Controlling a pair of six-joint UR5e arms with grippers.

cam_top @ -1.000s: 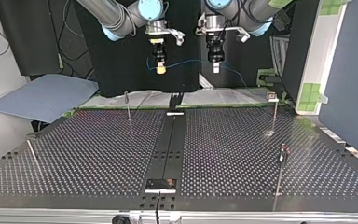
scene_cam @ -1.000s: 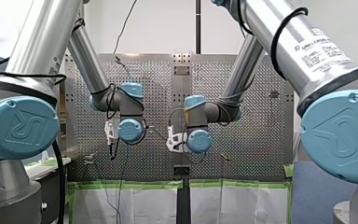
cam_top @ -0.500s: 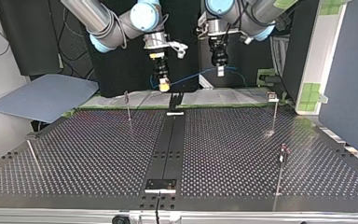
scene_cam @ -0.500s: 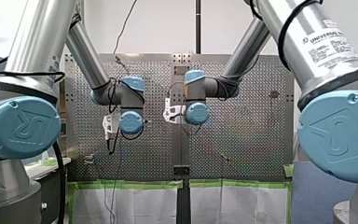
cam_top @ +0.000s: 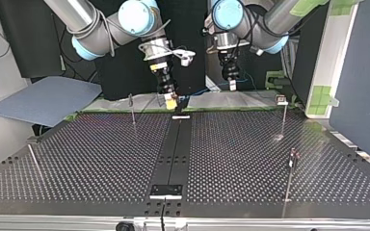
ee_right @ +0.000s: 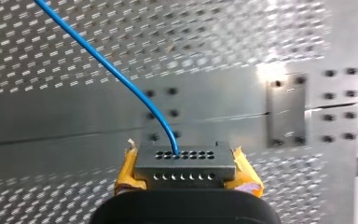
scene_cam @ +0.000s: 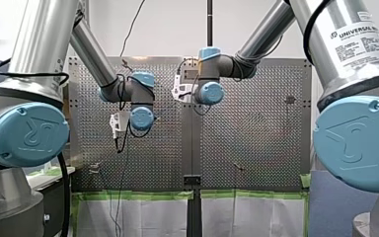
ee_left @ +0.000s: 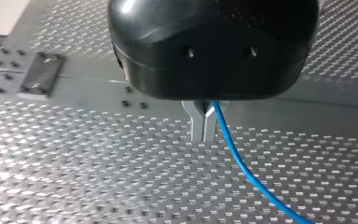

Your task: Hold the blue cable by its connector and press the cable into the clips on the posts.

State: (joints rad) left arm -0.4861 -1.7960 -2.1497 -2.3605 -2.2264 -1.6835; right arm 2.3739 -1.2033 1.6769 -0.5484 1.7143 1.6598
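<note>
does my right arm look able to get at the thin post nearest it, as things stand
Probably yes. In the top view my right gripper, shut on the connector, hangs near that post, with only bare table between them, though the cable may tug.

Bright, even light — glare patches on the perforated table (ee_right: 265,72).

The wide middle of the desk (cam_top: 231,159) is left open in the top view, bounded by four thin uprights: a far-left post (cam_top: 132,111), a leaning near-left post (cam_top: 34,161), a far-right post (cam_top: 284,118) and a near-right post (cam_top: 289,180). The far edge is taken up by the right end effector (cam_top: 172,102), clamped on the connector (ee_right: 182,161), and the left end effector (cam_top: 231,86), and the gap between them is crossed by the blue cable (ee_left: 242,163) pinched by the latter.
</note>
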